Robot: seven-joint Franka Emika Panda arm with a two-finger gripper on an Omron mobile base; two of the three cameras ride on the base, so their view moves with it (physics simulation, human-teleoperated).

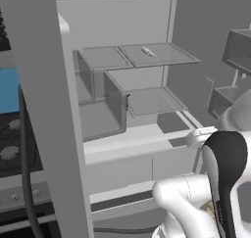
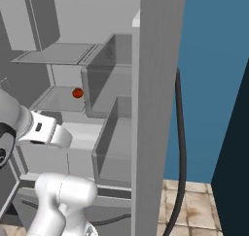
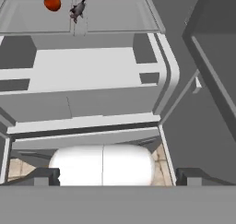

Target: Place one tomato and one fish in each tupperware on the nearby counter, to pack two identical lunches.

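Facing an open fridge (image 1: 147, 129), we see our white arm folded low in front of it: from the left base view it rises at five o'clock, the dark elbow joint bent over and the forearm reaching toward the fridge's lower ledge at about three o'clock. From the right base view the same forearm enters at nine o'clock and ends in the white wrist just before the pale lower shelf.

Our gripper (image 3: 118, 174) stands wide open and holds nothing; in the hand view its two dark fingertips (image 3: 46, 176) sit far apart at seven and five o'clock, pointing into the fridge interior.

One fish (image 1: 147, 51) lies on the upper glass shelf (image 1: 162, 60), at twelve o'clock in the left base view. A tomato (image 3: 52, 1) rests on the lower glass shelf (image 3: 115, 15), at eleven o'clock in the hand view, with a second small dark fish (image 3: 78, 8) just beside it. Both are well apart from our fingers. The right base view shows that tomato at ten o'clock, near a clear drawer (image 2: 104, 75).
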